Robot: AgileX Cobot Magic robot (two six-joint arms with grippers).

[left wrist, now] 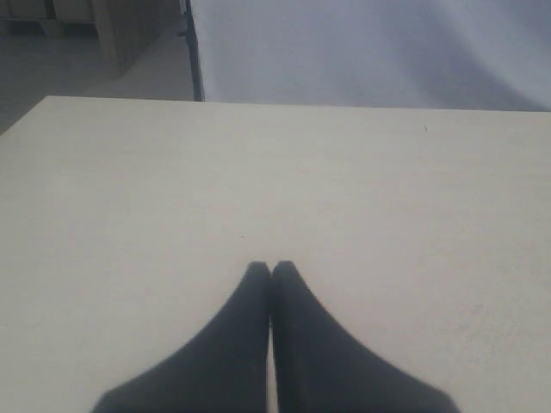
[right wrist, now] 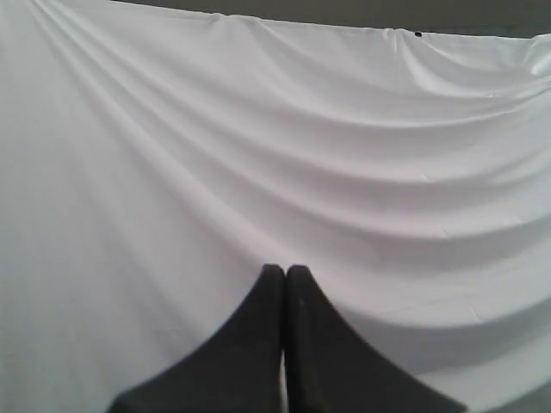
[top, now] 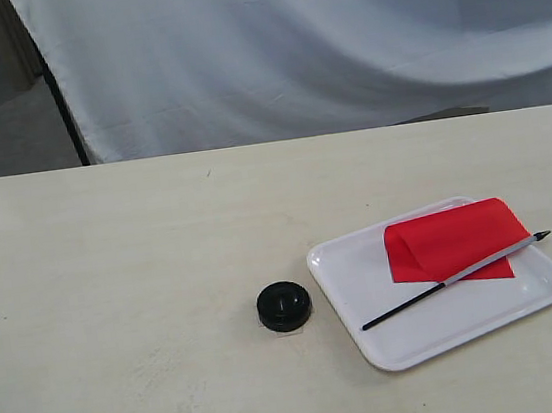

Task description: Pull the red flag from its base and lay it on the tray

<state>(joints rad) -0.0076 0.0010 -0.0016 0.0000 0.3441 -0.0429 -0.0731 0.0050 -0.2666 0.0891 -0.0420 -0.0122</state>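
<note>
You've got red flag (top: 451,240) lying flat in tray (top: 451,321), stick diagonal; base (top: 284,305) on table (top: 115,287) just beside tray. L gripper (left wrist: 270,268), R gripper (right wrist: 285,271): both tips pressed together, empty.

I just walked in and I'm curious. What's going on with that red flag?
Nothing is being held right now. The red flag lies on the tray, off the base, which sits by itself on the table beside the tray. The left gripper and the right gripper are both shut on nothing, away from the flag.
</note>
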